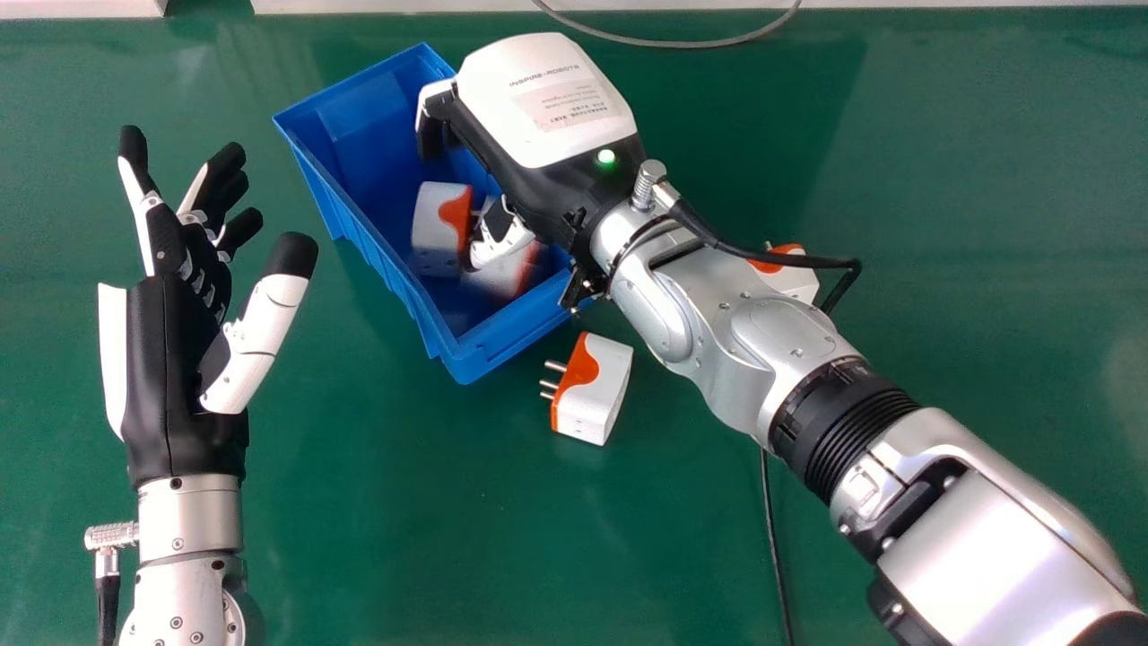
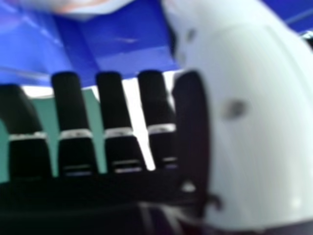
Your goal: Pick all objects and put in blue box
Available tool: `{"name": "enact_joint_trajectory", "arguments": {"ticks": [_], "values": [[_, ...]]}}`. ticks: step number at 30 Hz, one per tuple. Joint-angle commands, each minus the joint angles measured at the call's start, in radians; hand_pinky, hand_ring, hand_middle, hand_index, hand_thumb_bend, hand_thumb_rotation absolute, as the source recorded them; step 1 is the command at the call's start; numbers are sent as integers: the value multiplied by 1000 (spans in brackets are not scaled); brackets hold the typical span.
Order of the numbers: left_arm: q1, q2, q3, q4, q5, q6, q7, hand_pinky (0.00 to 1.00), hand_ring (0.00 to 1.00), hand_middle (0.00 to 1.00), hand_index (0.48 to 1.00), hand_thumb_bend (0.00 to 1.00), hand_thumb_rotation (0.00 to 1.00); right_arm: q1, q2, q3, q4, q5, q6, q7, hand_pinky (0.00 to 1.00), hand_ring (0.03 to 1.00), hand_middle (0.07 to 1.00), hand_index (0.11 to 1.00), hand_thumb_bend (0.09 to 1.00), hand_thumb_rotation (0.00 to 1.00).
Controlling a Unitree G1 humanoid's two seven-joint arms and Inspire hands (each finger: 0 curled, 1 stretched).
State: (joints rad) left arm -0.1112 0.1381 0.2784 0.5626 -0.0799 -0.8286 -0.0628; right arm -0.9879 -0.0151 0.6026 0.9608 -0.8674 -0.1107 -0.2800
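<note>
My right hand (image 1: 538, 108) is over the right side of the blue box (image 1: 513, 334), back upward, with its fingers relaxed and nothing held. Inside the box lies a white and orange plug adapter (image 1: 437, 217); a second, blurred adapter (image 1: 509, 271) is beside it, partly behind my thumb. Outside, one adapter (image 1: 599, 386) rests on the table near the box's front corner, prongs toward the left. Another adapter (image 1: 796, 280) is partly hidden behind my right forearm. In the right hand view, my hand (image 2: 115, 103) has extended fingers before the blue box (image 2: 129, 44). My left hand (image 1: 161, 368) is open at the left.
The green table (image 1: 404, 520) extends around the box. A grey cable (image 1: 664, 43) curves along the back edge, and a thin black cable (image 1: 773, 538) runs on the table below the right forearm.
</note>
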Motion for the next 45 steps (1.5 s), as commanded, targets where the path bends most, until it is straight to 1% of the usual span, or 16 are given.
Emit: {"name": "enact_joint_trajectory", "arguments": {"ticks": [1, 3, 4, 7, 10, 11, 15, 19, 20, 24, 27, 30, 32, 34, 39, 45], "values": [[-6, 14, -4, -3, -9, -30, -7, 862, 904, 900, 907, 818, 620, -16, -7, -9, -55, 23, 0, 31, 877, 939, 953, 911, 962, 208], [-5, 14, -4, -3, -11, -32, -10, 860, 905, 902, 908, 812, 615, -4, -15, -16, -82, 32, 1, 42, 950, 975, 981, 964, 986, 228], [-4, 14, -3, -3, -6, -32, -6, 859, 905, 902, 908, 811, 613, 1, -19, -18, -96, 35, 3, 46, 975, 988, 991, 982, 994, 235], [0, 14, -3, -5, -2, -32, -3, 853, 902, 901, 906, 811, 615, 26, -34, -26, -160, 42, 23, 65, 994, 997, 998, 996, 1000, 248], [4, 10, -4, -9, -12, -26, -9, 852, 903, 902, 905, 812, 609, 64, -55, -37, -258, 49, 62, 102, 998, 999, 1000, 999, 1000, 265], [5, 9, -4, -9, -18, -24, -13, 852, 903, 902, 905, 816, 606, 82, -64, -44, -302, 51, 76, 114, 999, 1000, 1000, 1000, 1000, 274], [9, 0, -7, -13, -63, -10, -41, 862, 912, 906, 906, 826, 592, 162, -111, -77, -518, 48, 173, 228, 1000, 1000, 1000, 1000, 1000, 289], [16, -2, -9, -21, -78, 0, -50, 873, 924, 913, 907, 836, 577, 238, -152, -113, -734, 22, 322, 370, 1000, 1000, 1000, 1000, 1000, 313], [17, -2, -10, -22, -89, 2, -60, 877, 927, 917, 908, 838, 575, 253, -160, -120, -779, 12, 363, 406, 1000, 1000, 1000, 1000, 1000, 321], [18, 2, -9, -18, -73, -4, -49, 873, 927, 917, 909, 836, 578, 303, -206, -148, -921, -31, 528, 543, 1000, 1000, 1000, 1000, 1000, 336], [17, 1, -12, -19, -94, -3, -64, 872, 925, 916, 910, 815, 561, 314, -236, -165, -987, -61, 634, 648, 1000, 1000, 1000, 1000, 1000, 317], [16, 2, -12, -17, -85, -6, -62, 868, 920, 914, 910, 794, 553, 300, -266, -165, -1011, -90, 730, 763, 1000, 1000, 1000, 1000, 1000, 272], [16, 0, -12, -19, -94, -1, -68, 868, 920, 914, 910, 791, 553, 279, -286, -153, -991, -107, 774, 833, 1000, 1000, 1000, 1000, 1000, 269], [16, -3, -12, -25, -106, 10, -74, 874, 923, 915, 911, 804, 549, 262, -300, -139, -957, -124, 802, 888, 1000, 1000, 1000, 1000, 1000, 250], [15, -2, -13, -25, -100, 9, -67, 879, 927, 920, 911, 831, 562, 244, -324, -115, -878, -128, 815, 944, 1000, 1000, 1000, 974, 1000, 207], [13, -4, -13, -24, -106, 8, -71, 884, 931, 920, 913, 826, 565, 232, -299, -115, -698, -75, 764, 899, 969, 1000, 1000, 919, 1000, 152]]}}
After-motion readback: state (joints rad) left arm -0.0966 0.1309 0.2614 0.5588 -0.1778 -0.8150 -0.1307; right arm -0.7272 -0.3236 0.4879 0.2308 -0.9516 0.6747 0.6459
